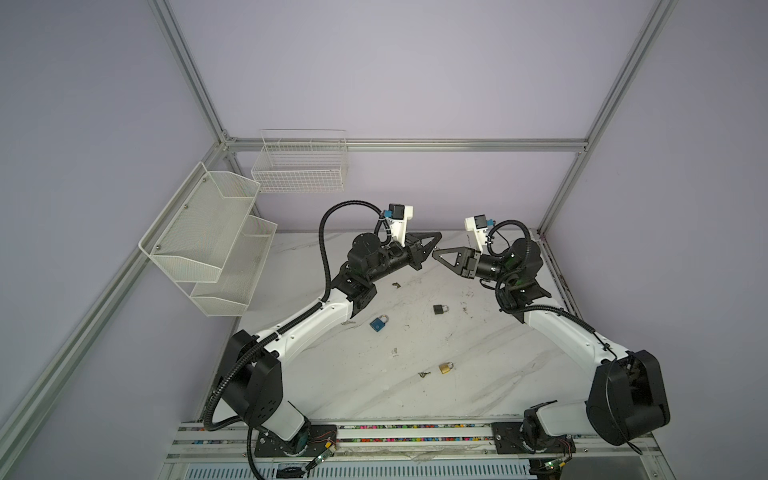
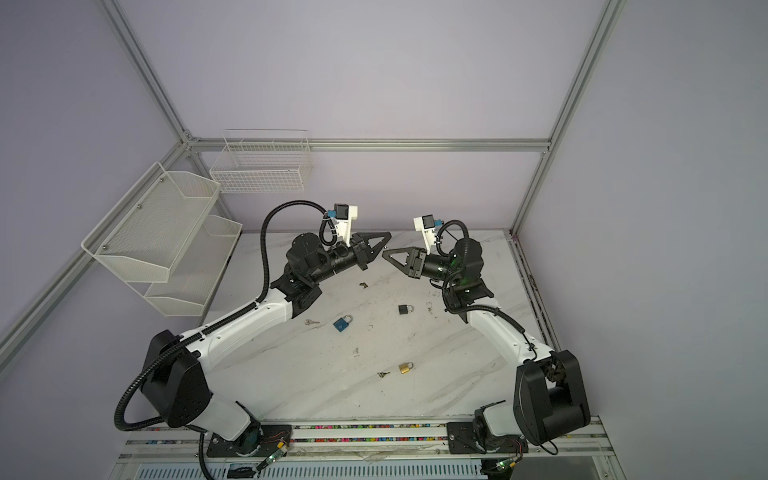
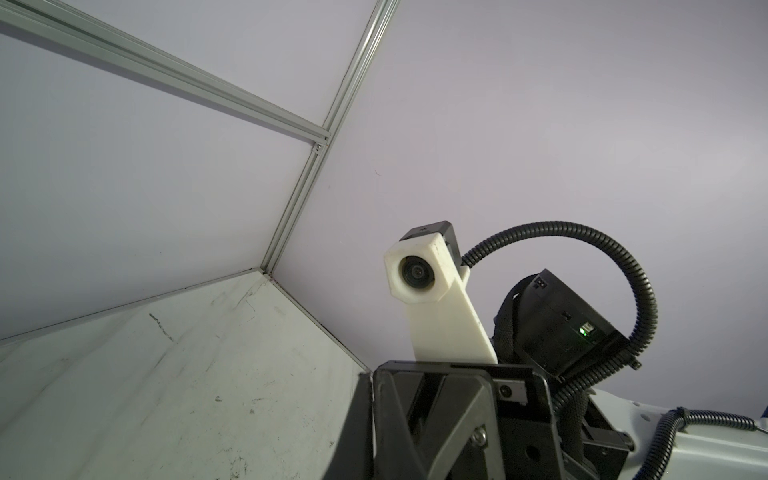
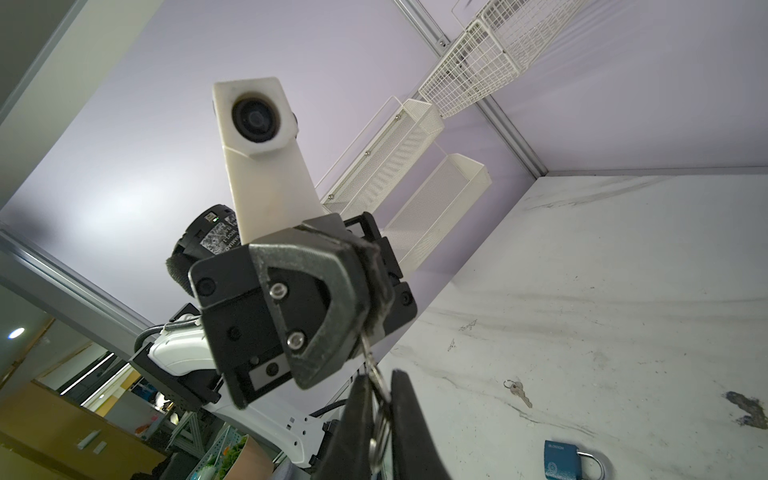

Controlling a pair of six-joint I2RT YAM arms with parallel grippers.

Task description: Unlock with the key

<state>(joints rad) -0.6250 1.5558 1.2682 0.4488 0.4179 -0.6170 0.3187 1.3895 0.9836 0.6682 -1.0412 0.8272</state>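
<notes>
Where the left end effector point(image 4: 371, 300) grips it, the key point(image 4: 366, 350) hides — mostly.

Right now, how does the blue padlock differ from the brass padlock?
Colour: the blue padlock has a blue body, the brass padlock a gold one. Size: the blue padlock looks bigger than the brass padlock. Place: the blue one lies mid-table, the brass one nearer the front edge. Both lie flat on the table, shackles toward the right, neither gripped.

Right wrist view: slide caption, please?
Left gripper and right gripper both pinch the keys; blue padlock and loose key lie on the table.
</notes>
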